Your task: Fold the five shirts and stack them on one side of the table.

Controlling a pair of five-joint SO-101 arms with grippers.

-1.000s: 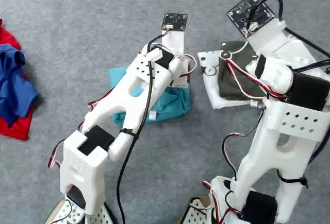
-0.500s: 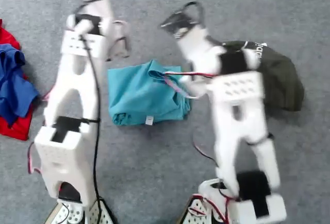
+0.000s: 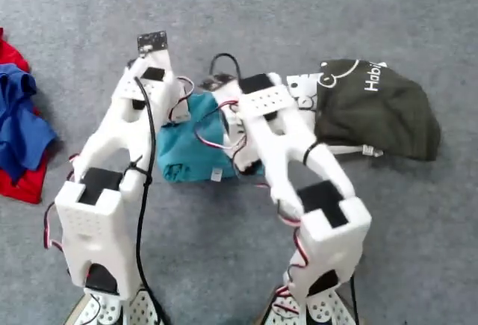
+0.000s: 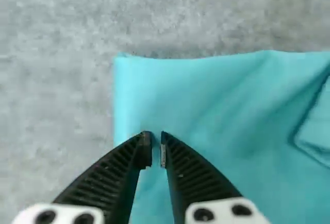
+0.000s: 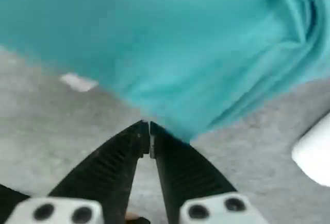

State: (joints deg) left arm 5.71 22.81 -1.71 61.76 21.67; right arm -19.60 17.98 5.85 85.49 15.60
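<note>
Teal shirt point(image 3: 187, 149) is lying part-folded in the middle of the table point(image 3: 388, 213), between the two arms. Judging it light, limp and likely to slide out of its fold, so it is best taken by a doubled edge or corner, low against the cloth. Left claw point(image 4: 156, 149) is hovering over the shirt just inside one edge and right claw point(image 5: 149, 134) is sitting at another edge, both with jaws all but together and pinching nothing. Against half a second ago, both arms are now down and converging on the shirt instead of standing raised and spread.

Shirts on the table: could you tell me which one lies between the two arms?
The teal shirt, mid-table; the dark shirt lies farther right, the blue shirt and red shirt at the left edge.
</note>
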